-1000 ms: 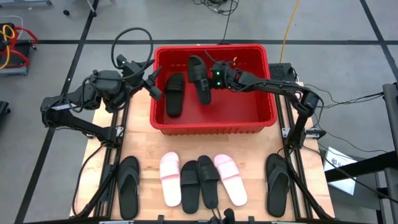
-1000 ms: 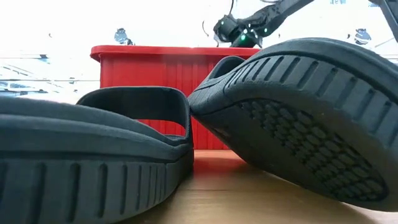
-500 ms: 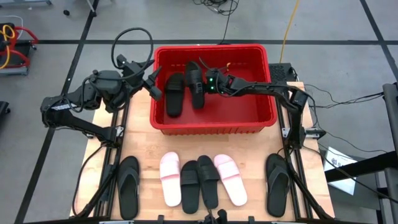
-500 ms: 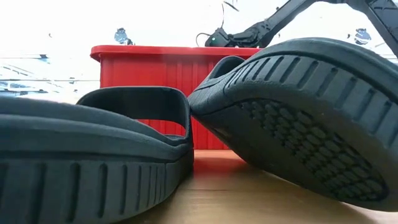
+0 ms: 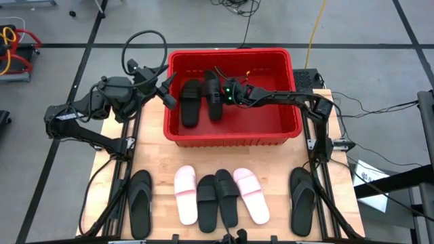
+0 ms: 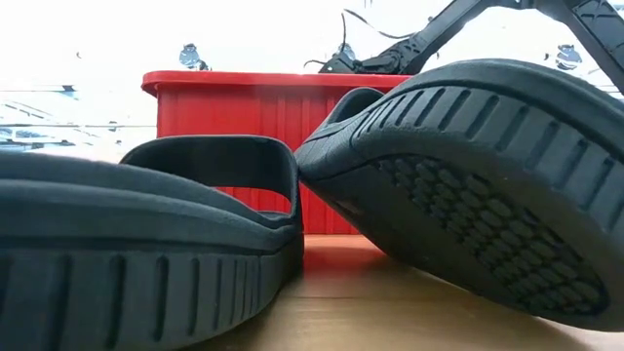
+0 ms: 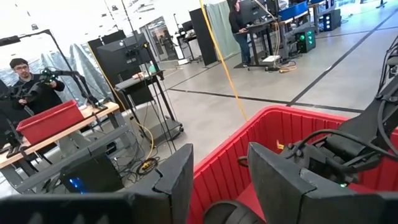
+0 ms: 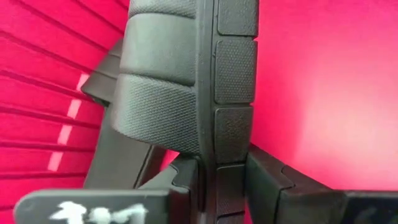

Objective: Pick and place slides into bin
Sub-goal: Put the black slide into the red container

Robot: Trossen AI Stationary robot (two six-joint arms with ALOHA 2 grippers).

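The bin [image 5: 293, 102] is a red crate at the far middle of the table. One black slide [image 5: 190, 102] lies flat in it, sole down. Beside it a second black slide [image 5: 213, 95] stands on its side edge, with my right gripper [image 5: 221, 93] shut on it inside the bin. In the right wrist view this slide [image 8: 186, 68] runs down the middle of the picture. My left gripper [image 5: 167, 91] hangs open and level over the bin's left wall, touching nothing. Several more slides lie in a row near the front edge: black thong ones [image 5: 140, 202] [image 5: 302, 201], pink ones [image 5: 185, 194] [image 5: 251, 195] and black band ones [image 5: 217, 198]. My right gripper pinches the black slide's sole [image 8: 226, 163] between its two fingers [image 8: 268, 186], one on the top face and one on the bottom. It comes from the table's right, slanting down, across the slide's length. The slide stands on edge, its band [image 8: 163, 62] facing the other slide; whether it touches the bin's floor I cannot tell.
The low view is filled by two black slides [image 6: 146, 244] [image 6: 478, 185] close to the camera, with the bin's red wall [image 6: 244, 107] behind. Bare red floor [image 5: 264, 112] lies in the bin's right half. Cables trail behind the bin.
My right gripper has gone down into the bin and toward its left side, rolling as it went. The black slide it holds has swung from slanted to parallel with the slide lying in the bin, close beside it.
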